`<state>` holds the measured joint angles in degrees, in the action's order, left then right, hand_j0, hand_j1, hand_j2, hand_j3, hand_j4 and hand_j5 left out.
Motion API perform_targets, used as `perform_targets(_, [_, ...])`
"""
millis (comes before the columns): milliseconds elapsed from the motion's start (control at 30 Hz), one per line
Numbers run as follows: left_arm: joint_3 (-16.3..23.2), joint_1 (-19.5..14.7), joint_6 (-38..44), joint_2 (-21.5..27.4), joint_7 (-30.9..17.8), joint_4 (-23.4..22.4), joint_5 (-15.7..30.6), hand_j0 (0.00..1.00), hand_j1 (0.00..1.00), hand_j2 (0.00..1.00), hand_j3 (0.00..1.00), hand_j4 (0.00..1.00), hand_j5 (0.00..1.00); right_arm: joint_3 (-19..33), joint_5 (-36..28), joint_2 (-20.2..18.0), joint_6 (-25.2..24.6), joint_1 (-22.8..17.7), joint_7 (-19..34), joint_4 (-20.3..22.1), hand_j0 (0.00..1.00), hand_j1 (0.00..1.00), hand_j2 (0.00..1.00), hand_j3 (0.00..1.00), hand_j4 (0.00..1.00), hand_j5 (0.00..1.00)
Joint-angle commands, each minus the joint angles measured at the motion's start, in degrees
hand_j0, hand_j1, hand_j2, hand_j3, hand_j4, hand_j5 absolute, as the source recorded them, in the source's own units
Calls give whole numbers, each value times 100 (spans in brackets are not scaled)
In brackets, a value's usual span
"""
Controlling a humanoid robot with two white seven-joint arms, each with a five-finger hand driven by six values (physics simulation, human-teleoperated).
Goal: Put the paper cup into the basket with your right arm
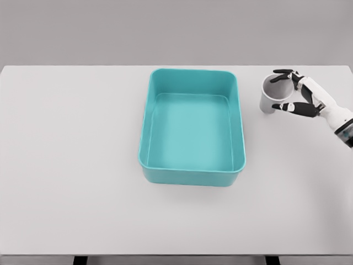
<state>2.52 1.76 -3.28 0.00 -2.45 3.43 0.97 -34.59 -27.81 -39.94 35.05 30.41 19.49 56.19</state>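
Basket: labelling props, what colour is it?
Teal basket, plain, in the head view.

The basket is a plain turquoise all over, its inner walls a shade darker than the pale, slightly lighter floor, with no print or pattern. To the right of the basket, the paper cup is an unmarked light grey, its inside a darker grey in shadow. The right hand, just right of the cup, is white across the palm and forearm with black fingertips. The table under the basket is a uniform off-white, and the backdrop behind the basket is a flat mid grey.
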Motion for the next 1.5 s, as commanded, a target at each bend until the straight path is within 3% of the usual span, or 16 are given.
perform_targets(0, [3,0,3,0,-1,0,-1,100,100,100,100,100,100,5,-23,-14,-5,0,-7,50,58,58,58,58,58,58])
perform_targets(200, [-5,0,-6,0,-1,0,-1,100,100,100,100,100,100,5,4,-128,-5,149,-7,199,58,58,58,58,58,58])
perform_targets(500, [-5,0,3,0,-1,0,-1,100,100,100,100,100,100,-206,505,-146,-5,738,-7,551,58,58,58,58,58,58])
perform_targets(933, [3,0,-6,0,-1,0,-1,100,100,100,100,100,100,-469,996,-137,-5,1125,2,1052,58,58,58,58,58,58])
perform_targets(1467, [-5,17,3,0,-1,0,-1,100,100,100,100,100,100,-1005,1603,188,-5,1670,28,1333,59,59,59,59,59,59])
